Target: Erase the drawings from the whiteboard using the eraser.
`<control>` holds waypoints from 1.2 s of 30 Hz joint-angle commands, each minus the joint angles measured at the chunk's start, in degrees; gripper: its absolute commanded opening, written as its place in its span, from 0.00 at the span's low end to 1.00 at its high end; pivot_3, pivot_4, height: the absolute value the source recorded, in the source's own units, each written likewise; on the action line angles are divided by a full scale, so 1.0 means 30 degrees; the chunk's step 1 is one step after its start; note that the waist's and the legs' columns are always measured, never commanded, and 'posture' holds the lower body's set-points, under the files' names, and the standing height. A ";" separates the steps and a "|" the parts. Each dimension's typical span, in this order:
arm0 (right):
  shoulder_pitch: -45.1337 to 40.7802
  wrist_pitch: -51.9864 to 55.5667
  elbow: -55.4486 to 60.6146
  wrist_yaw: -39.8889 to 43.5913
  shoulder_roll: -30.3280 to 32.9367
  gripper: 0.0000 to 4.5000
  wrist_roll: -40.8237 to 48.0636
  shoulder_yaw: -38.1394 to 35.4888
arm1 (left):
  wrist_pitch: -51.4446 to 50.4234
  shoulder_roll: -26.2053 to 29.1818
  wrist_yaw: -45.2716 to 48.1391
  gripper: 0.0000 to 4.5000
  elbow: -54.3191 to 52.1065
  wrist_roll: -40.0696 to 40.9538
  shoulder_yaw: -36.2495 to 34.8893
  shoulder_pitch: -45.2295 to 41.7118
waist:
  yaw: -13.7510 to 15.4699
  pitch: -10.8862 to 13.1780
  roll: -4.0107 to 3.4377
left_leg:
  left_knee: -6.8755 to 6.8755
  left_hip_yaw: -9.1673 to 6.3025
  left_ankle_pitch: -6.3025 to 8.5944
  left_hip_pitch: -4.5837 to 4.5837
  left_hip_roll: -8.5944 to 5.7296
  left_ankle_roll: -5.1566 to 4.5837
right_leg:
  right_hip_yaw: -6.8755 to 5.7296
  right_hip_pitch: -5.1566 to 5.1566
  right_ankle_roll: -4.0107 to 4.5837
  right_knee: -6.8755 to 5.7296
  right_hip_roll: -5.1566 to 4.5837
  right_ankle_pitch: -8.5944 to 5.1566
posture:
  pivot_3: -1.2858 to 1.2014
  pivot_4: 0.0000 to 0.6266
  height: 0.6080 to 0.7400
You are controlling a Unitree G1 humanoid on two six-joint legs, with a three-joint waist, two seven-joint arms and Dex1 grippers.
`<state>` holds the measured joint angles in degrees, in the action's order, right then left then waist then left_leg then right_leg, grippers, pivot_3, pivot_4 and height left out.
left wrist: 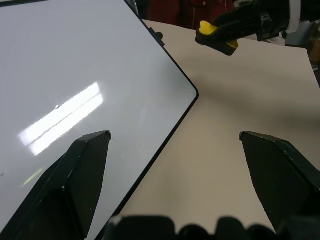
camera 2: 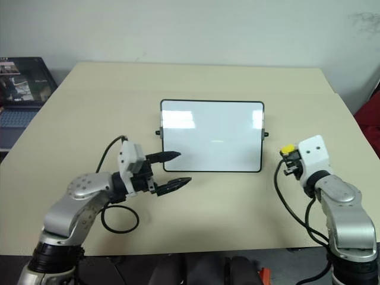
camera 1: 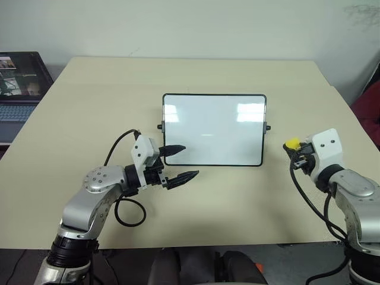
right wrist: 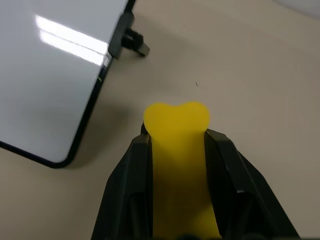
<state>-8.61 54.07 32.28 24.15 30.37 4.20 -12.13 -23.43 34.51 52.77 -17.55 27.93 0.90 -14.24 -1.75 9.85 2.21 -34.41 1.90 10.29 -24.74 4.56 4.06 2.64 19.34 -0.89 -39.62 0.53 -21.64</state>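
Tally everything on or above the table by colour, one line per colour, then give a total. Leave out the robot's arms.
White: 1, the whiteboard, its face wiped bare
Yellow: 1, the eraser, clamped in the right gripper off the board's right side
Dark: 1, the laptop at the table's far left edge
Total: 3

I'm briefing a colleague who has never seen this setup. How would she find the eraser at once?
Start at the whiteboard standing mid-table, then look past its right edge. There the right pincer is shut on the eraser, a small block held above the tabletop. It is the one bright yellow thing among beige, white and black.
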 commanded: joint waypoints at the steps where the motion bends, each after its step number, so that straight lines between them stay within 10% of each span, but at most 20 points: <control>1: -0.0225 -0.0397 -0.1426 0.0069 0.0518 0.24 0.0173 -0.0254 | 0.0277 -0.0200 0.0186 1.00 -0.0183 0.0057 0.0179 -0.0432 | -0.0006 0.0000 0.0000 | -0.0005 0.0004 0.0000 0.0000 -0.0001 -0.0001 | 0.0004 -0.0004 0.0000 0.0001 0.0001 0.0000 | 0.52 0.24 1.00; 27: -0.1581 -0.1228 -0.5384 -0.1167 -0.0510 0.24 0.1286 -0.0764 | 0.2586 0.0204 0.3619 1.00 -0.1151 -0.0429 0.1889 -0.0685 | 0.0019 0.0013 -0.0036 | -0.0075 0.0018 0.0001 -0.0004 0.0003 -0.0002 | 0.0013 -0.0019 0.0000 -0.0021 0.0022 0.0000 | 0.52 0.24 1.00; 36: -0.1510 -0.1236 -0.5455 -0.1446 -0.0811 0.92 0.1728 -0.1181 | 0.2148 -0.0034 0.3031 1.00 -0.1308 -0.0463 0.2032 -0.0926 | 0.0014 0.0014 -0.0038 | -0.0087 0.0013 0.0001 -0.0004 0.0005 -0.0002 | 0.0013 -0.0018 0.0000 -0.0034 0.0027 0.0000 | 0.52 0.24 1.00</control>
<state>-12.90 51.54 14.47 20.12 27.98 8.34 -14.00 -17.13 34.65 62.25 -20.10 26.40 6.94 -16.39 -1.71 9.89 2.10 -34.67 1.94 10.30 -24.76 4.58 4.05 2.68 19.28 -0.89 -39.73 0.61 -21.64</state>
